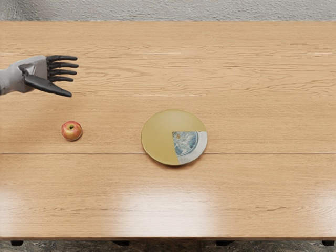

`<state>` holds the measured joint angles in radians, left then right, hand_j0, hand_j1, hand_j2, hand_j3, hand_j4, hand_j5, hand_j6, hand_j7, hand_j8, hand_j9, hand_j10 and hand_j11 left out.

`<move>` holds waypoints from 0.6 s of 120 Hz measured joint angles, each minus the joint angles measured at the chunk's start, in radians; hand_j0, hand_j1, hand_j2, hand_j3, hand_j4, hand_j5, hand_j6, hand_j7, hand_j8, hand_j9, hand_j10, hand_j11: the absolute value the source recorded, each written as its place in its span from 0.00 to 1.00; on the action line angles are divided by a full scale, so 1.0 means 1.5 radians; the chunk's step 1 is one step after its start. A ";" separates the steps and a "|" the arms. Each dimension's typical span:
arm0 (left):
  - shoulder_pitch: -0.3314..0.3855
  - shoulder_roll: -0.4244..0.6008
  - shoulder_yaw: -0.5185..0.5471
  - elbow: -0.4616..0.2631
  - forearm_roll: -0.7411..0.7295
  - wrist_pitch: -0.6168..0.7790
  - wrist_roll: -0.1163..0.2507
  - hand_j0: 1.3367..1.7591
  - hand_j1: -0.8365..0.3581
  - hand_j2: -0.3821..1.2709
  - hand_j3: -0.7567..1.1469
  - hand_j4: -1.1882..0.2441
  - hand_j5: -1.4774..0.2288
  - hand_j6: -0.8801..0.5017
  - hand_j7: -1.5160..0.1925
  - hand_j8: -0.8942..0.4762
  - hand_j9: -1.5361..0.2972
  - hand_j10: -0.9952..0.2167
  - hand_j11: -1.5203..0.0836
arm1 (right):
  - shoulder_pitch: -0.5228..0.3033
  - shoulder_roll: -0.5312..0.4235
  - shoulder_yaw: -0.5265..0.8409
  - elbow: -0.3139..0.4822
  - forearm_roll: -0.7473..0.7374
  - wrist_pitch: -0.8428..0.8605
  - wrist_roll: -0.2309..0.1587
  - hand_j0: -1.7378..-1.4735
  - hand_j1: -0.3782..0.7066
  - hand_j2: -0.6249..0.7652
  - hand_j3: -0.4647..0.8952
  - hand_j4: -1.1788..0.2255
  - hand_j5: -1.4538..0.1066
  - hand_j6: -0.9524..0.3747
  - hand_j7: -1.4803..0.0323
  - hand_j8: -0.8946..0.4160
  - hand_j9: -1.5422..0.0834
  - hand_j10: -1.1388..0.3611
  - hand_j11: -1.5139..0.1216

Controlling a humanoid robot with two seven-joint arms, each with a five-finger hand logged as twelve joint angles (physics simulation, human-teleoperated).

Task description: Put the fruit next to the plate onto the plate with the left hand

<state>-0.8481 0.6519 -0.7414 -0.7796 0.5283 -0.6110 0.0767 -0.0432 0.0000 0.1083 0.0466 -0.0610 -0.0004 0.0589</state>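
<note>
A small red and yellow apple (72, 130) lies on the wooden table, well to the left of the plate. The round plate (163, 137) is olive yellow with a blue-grey patterned quarter at its lower right, and nothing lies on it. My left hand (56, 74) comes in from the left edge and hovers above and behind the apple, a clear gap between them. Its dark fingers are spread and point right, holding nothing. The right arm does not show.
The wooden table (252, 199) fills nearly the whole view, its front edge near the bottom and a grey floor strip beyond its far edge. Only the apple and plate rest on it.
</note>
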 joint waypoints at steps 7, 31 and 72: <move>-0.001 -0.001 -0.001 0.000 0.000 0.000 0.000 0.76 0.75 0.26 0.40 0.66 0.68 0.46 0.70 0.47 0.66 0.62 0.75 | -0.001 0.000 0.001 0.000 0.000 0.000 0.000 0.30 0.07 0.44 0.34 0.81 0.90 0.69 0.95 0.65 0.92 0.73 0.90; 0.000 0.000 0.002 -0.003 0.013 0.000 0.000 0.76 0.75 0.26 0.40 0.66 0.68 0.46 0.70 0.47 0.66 0.62 0.75 | -0.003 0.000 0.001 -0.001 0.000 -0.001 0.000 0.30 0.07 0.44 0.34 0.81 0.90 0.69 0.95 0.65 0.92 0.73 0.90; 0.065 0.168 0.009 -0.218 0.138 0.000 0.001 0.76 0.75 0.26 0.40 0.66 0.68 0.46 0.70 0.47 0.66 0.62 0.75 | -0.003 0.000 0.000 -0.001 0.000 -0.001 0.000 0.30 0.07 0.44 0.34 0.81 0.90 0.69 0.95 0.65 0.92 0.73 0.90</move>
<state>-0.7499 0.9044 -0.7285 -1.1065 0.7350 -0.6111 0.0785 -0.0475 0.0000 0.1090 0.0445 -0.0610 -0.0014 0.0583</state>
